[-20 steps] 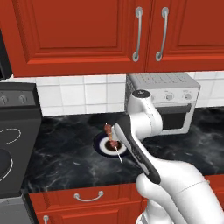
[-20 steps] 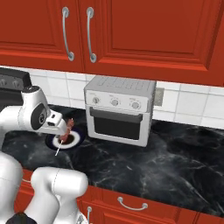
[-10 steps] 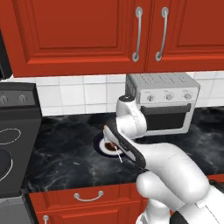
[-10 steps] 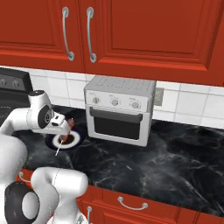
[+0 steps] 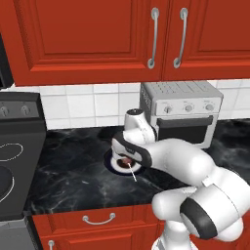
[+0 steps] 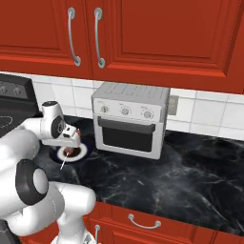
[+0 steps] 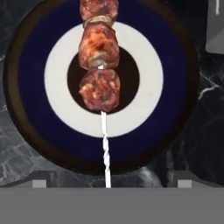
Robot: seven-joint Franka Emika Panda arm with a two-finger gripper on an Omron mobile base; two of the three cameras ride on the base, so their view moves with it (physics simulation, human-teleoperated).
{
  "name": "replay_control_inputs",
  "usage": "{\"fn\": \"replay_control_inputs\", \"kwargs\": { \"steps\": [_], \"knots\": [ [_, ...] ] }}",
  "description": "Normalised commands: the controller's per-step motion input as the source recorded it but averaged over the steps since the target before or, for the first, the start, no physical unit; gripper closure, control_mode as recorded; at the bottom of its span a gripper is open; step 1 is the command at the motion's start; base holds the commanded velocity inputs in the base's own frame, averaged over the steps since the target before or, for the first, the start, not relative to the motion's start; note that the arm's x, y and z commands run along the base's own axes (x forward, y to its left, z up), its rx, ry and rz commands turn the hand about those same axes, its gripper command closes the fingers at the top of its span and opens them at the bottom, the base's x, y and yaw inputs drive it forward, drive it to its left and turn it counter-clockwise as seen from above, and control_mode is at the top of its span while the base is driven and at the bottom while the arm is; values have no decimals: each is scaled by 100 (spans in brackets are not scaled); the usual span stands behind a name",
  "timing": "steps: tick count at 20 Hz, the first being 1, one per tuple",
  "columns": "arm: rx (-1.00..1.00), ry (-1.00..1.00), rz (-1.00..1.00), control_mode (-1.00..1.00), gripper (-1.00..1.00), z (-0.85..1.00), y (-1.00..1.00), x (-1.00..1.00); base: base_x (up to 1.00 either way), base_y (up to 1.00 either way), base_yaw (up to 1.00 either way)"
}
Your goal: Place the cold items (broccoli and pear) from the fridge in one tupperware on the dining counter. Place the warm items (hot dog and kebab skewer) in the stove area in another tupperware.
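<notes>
The kebab skewer point(image 7: 99, 65) lies on a round plate point(image 7: 35, 78) ringed in dark blue and white, its meat chunks over the centre and its pale stick pointing toward my hand. My gripper point(image 7: 109, 180) hangs close above it, open, one fingertip on each side of the stick and nothing between them. In the left base view the gripper point(image 5: 126, 155) hovers just over the kebab point(image 5: 128, 161) and the plate point(image 5: 110, 165) on the black marble counter. The right base view has the gripper point(image 6: 71, 139) above the kebab point(image 6: 70, 152) and the plate point(image 6: 82, 153).
A silver toaster oven point(image 5: 181, 114) point(image 6: 128, 119) stands against the tiled wall just right of the plate. The black stove point(image 5: 12, 156) point(image 6: 9, 93) is to the left. Red cabinets hang overhead, and red drawers run below the counter edge.
The arm has folded in and brought the hand down closer over the plate. The jaws have stayed open, and the kebab has not moved.
</notes>
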Motion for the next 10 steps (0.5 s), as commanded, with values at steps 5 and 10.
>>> {"fn": "replay_control_inputs", "kwargs": {
  "steps": [5, 10],
  "knots": [
    [0, 0, 0, -100, -100, -34, 2, 37, 0, 0, 0],
    [0, 0, 0, -100, -100, -33, 3, 35, 0, 0, 0]
  ]
}}
